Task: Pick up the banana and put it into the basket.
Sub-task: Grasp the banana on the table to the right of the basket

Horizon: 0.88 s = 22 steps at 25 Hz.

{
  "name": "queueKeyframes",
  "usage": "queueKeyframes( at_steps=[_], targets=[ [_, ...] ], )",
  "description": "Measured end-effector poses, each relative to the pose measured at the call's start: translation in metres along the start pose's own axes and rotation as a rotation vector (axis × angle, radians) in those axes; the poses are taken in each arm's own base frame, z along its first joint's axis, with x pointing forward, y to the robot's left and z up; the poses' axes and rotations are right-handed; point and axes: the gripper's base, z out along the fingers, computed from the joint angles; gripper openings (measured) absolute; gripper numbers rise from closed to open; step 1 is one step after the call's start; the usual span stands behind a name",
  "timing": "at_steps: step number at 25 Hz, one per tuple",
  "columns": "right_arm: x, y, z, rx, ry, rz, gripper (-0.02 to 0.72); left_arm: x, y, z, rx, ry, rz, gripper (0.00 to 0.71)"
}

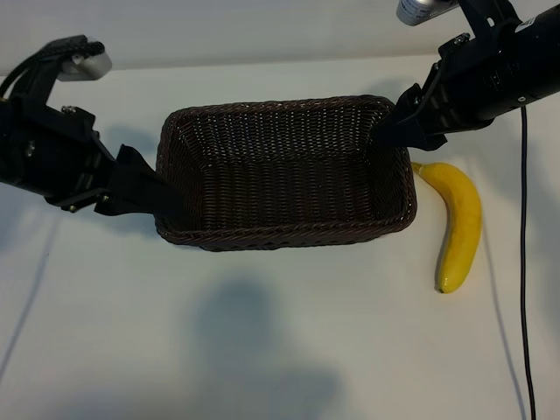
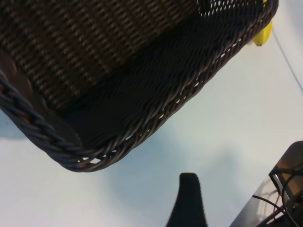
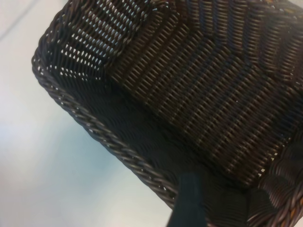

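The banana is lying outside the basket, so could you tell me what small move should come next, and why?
Probably swing the right end effector, at the basket's corner, over to the banana: it lies on the table beside the basket, nearest that arm.

This looks like a robot lab. Two black robot arms (image 1: 52, 157) sit at a plain white table (image 1: 262, 332). A black cable (image 1: 523, 262) hangs down.

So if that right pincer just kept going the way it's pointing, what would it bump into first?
Most likely the basket: the right pincer aims down and inward at its near corner rim, not at the banana beside it.
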Motion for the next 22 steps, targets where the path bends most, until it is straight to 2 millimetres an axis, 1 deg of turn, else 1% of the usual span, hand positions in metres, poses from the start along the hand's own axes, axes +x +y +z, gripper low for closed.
queueKeyframes(
  at_steps=[9, 14, 17, 22],
  targets=[
    [0.0, 0.0, 0.0, 0.0, 0.0, 0.05, 0.594, -0.002, 0.002, -0.003, -0.038, -0.029, 0.017, 0.61],
    [0.001, -0.002, 0.0, 0.024, 0.012, 0.039, 0.594, -0.002, 0.002, -0.003, -0.043, -0.035, 0.017, 0.61],
    [0.006, -0.011, -0.001, 0.123, 0.061, 0.034, 0.594, -0.002, 0.002, -0.003, -0.043, -0.035, 0.017, 0.61],
    [0.012, -0.034, -0.007, 0.386, 0.118, 0.094, 0.594, -0.003, 0.002, -0.003, -0.044, -0.038, 0.017, 0.61]
  ],
)
